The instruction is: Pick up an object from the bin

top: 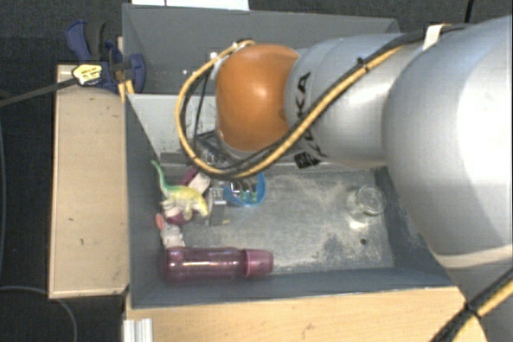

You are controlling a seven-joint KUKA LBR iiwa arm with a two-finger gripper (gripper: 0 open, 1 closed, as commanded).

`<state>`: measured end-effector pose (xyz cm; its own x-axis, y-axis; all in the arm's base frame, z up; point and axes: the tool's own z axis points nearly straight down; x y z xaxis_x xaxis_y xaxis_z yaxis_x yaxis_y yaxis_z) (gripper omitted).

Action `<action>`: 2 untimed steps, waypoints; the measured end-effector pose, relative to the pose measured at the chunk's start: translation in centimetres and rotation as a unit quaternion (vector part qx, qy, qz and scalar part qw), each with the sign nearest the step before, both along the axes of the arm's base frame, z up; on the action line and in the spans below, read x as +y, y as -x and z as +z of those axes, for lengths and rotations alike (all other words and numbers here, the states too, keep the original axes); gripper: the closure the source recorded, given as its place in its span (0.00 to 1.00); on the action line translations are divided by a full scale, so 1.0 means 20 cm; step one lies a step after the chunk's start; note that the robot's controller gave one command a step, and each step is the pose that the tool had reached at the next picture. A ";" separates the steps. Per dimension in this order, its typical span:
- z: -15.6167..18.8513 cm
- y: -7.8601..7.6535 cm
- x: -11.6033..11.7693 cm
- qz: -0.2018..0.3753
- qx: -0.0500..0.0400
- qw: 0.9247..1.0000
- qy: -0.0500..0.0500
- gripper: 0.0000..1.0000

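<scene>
Because the wrist hides the gripper [212, 182] from above, whether it is spread or closed, or has anything in it, cannot be told. It hangs toward the 9 o'clock side of the bin [321, 286], with a yellow-green toy figure [184, 196] just beside it at 8 o'clock and a blue round piece [247, 193] at 6 o'clock. A sound grasp would probably straddle the toy's body rather than its thin limbs, then lift straight up. The toy looks small, light and spiky. A purple cylinder [216, 262] lies at 6 o'clock, with a clear cup [365, 203] well apart at 3.
</scene>
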<state>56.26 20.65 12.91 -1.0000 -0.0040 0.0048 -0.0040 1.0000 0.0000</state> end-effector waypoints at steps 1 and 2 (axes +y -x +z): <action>0.02 -0.01 -0.01 -0.003 -0.003 1.000 -0.001 0.00; -0.14 -0.02 0.05 0.045 -0.005 0.999 -0.001 0.00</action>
<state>56.57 21.62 10.16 -0.9956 -0.0940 -0.0061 -0.0940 0.9956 0.0019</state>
